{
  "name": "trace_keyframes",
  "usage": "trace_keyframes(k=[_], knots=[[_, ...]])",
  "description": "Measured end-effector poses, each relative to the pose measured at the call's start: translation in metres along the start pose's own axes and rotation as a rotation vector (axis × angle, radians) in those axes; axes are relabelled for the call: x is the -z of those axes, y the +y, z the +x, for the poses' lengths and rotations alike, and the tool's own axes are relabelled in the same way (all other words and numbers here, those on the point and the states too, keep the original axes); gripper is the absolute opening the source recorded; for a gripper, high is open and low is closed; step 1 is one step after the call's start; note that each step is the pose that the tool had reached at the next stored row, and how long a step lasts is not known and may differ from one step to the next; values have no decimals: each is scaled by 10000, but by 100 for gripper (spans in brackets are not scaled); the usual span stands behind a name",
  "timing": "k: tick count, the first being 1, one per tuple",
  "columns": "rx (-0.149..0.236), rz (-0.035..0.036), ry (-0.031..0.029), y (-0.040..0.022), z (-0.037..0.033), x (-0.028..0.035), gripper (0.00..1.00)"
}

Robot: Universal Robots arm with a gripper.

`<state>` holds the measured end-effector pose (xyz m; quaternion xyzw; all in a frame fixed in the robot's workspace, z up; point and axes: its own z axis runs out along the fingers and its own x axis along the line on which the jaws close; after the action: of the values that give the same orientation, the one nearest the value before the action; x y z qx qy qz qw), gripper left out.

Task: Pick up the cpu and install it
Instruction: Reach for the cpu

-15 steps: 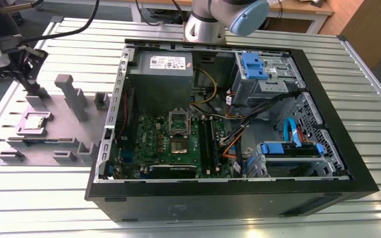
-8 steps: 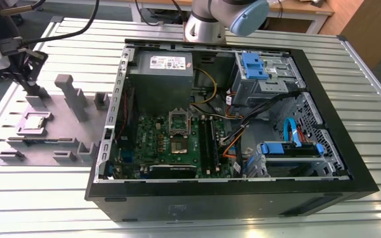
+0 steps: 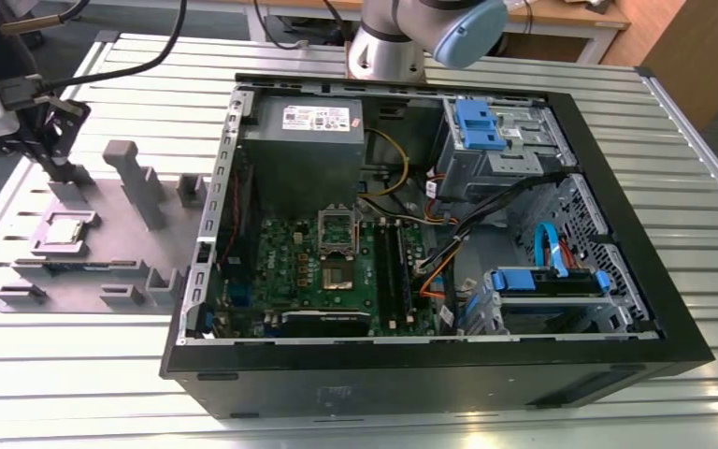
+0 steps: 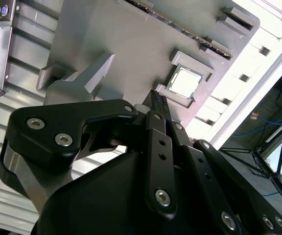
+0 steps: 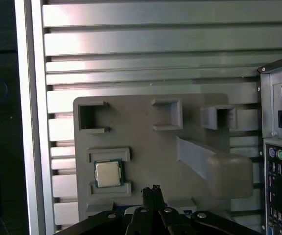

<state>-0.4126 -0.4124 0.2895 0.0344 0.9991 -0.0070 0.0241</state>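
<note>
Hovering closed on nothing, the gripper (image 5: 153, 191) is hanging near the cpu (image 5: 107, 173), which is sitting in the grey fixture plate (image 5: 146, 142) on the slatted aluminium table (image 3: 72, 369).

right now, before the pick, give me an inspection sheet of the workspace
surface: ribbed aluminium table
job's things: small flat silvery square cpu lying in its pocket on the lilac-grey plastic holder plate; dark square socket on the green motherboard inside the open black computer case
clutter: nothing seen
grippers: black gripper over the plate, apart from the cpu; fingers shut, empty
cables: black, orange and blue leads inside the case
surroundings: wooden furniture beyond the table
</note>
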Motion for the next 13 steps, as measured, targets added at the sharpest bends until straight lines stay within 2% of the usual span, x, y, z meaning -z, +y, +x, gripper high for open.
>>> trace_keyframes(k=[13], knots=[[1,0,0,-35,6,-48,11]])
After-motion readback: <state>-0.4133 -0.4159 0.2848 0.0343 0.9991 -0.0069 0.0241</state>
